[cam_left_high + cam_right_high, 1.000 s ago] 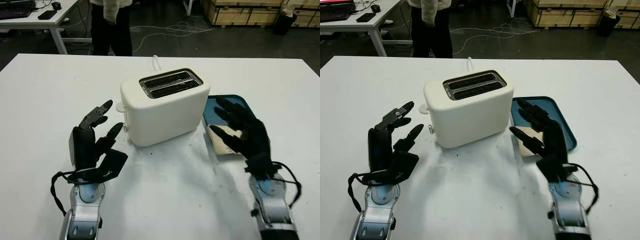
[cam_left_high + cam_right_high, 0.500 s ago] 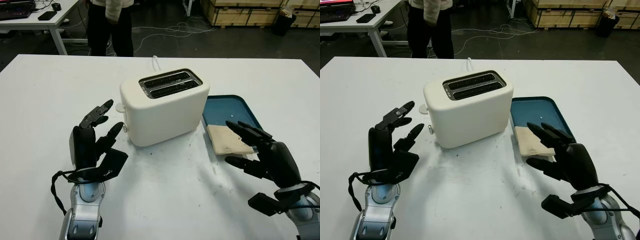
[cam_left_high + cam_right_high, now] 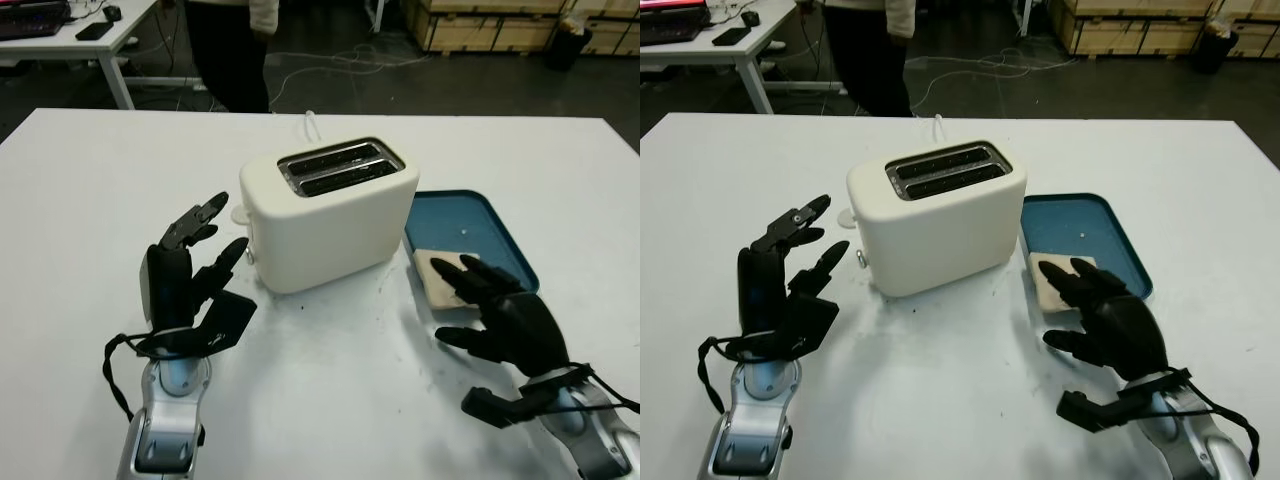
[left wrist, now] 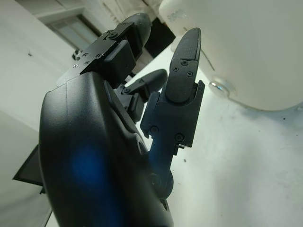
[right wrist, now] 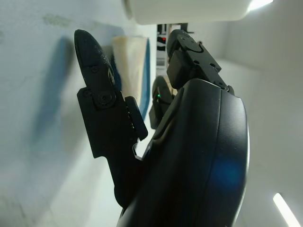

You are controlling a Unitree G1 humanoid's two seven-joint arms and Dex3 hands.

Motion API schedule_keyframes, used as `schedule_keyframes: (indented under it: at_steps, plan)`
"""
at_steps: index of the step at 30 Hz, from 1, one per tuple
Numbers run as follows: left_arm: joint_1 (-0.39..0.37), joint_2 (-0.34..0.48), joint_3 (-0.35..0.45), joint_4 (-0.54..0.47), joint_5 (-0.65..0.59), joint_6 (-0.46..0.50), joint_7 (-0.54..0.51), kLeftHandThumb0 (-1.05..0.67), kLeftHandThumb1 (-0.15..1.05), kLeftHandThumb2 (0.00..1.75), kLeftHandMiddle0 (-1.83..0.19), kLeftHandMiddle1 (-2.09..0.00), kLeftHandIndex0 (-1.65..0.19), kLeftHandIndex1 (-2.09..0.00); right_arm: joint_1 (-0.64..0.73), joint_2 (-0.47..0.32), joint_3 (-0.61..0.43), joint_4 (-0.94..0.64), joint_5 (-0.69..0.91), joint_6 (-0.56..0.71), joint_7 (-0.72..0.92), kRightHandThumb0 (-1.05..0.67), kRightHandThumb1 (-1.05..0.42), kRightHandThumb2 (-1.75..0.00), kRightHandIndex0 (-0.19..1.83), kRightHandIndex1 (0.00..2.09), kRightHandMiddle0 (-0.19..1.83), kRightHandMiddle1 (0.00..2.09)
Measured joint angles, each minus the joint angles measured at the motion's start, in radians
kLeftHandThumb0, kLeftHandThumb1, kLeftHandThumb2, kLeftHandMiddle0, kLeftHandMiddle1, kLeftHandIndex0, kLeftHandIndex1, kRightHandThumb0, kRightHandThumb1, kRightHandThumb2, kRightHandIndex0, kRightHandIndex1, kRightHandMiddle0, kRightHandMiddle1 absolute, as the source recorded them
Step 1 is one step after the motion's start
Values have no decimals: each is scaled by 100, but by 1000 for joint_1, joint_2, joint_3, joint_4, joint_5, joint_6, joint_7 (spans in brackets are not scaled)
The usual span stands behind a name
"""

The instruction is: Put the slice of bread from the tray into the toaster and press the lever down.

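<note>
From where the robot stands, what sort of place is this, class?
Probably a lab or workshop, not a kitchen: cables trail over a dark floor, wooden crates line the back, and a desk holds electronics.

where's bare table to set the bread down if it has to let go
Bare table lies in front of the toaster, between the left robot hand and right robot hand. The far half of the tray is bare too. Its near end is crowded by the bread and right fingers.

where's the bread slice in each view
Left eye view: slice of bread at the tray's near end, right hand over its near edge.
Right eye view: same, right of the toaster.
Right wrist view: pale slab beyond the fingers.
Left wrist view: toaster, no bread.
Shared landmark: toaster.
</note>
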Motion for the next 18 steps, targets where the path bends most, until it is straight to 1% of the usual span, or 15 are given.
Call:
schedule_keyframes:
  at_steps: [3, 8, 13, 18]
  plan:
    - [0, 0, -2, 0, 0, 0, 0, -37, 92, 12, -45, -96, -77, -4, -49, -4, 42, 73, -27, 7, -82, -52, -83, -1, 32, 0, 36, 0]
    - [0, 0, -3, 0, 0, -2, 1, -37, 92, 13, -44, -95, -76, -4, -111, -20, 106, 157, -39, 18, -151, -50, -84, -1, 30, 0, 35, 0]
    - [4, 0, -3, 0, 0, -9, 1, -36, 92, 14, -45, -95, -76, -4, -138, -37, 155, 190, -61, 44, -214, -49, -82, 0, 31, 0, 37, 1]
    - [7, 0, -3, 0, -2, -11, 1, -36, 92, 13, -45, -96, -77, -4, -137, -54, 177, 166, -79, 88, -238, -47, -84, -1, 37, 3, 41, 2]
